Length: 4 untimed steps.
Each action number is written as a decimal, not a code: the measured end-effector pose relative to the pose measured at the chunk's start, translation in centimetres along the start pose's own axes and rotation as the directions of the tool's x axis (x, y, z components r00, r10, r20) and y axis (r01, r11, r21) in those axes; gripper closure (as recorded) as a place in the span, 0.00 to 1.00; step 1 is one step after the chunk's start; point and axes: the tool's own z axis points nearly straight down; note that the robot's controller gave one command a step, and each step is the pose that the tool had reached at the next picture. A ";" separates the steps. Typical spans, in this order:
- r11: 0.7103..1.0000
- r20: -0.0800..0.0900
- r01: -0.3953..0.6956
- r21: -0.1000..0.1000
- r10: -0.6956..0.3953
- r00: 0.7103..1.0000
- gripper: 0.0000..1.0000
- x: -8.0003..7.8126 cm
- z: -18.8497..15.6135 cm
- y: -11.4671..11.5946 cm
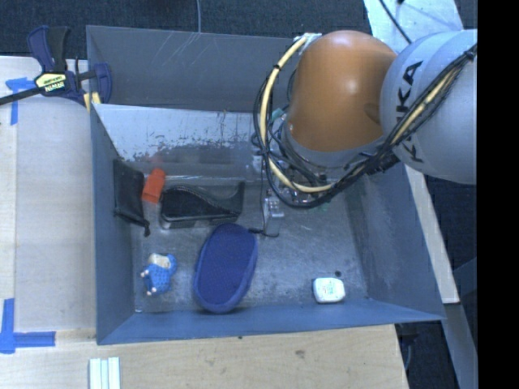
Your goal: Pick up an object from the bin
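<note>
My gripper (272, 220) hangs low in the middle of the bin, mostly hidden under the arm's orange cover. Its tip is just off the upper right edge of a dark blue oval case (225, 267) that lies flat near the front wall. To the gripper's left, a clear plastic pack with a black item inside (199, 203) lies along the back of the floor. Nothing shows in the gripper's grasp.
A black flat object (130, 194) with an orange block (153, 185) beside it leans in the left back corner. A small blue and white toy (159, 271) sits front left. A small white round thing (328, 289) lies front right.
</note>
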 end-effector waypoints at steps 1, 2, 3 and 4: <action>0.999 0.001 -0.041 0.000 0.041 0.999 0.00 -2.3 11.6 4.0; 0.997 -0.004 -0.079 0.000 0.079 0.997 0.00 -7.1 16.4 6.9; 0.997 -0.004 -0.080 0.000 0.080 0.997 1.00 -7.1 16.1 6.8; 0.994 -0.001 -0.113 0.001 0.113 0.994 1.00 -1.6 2.7 6.3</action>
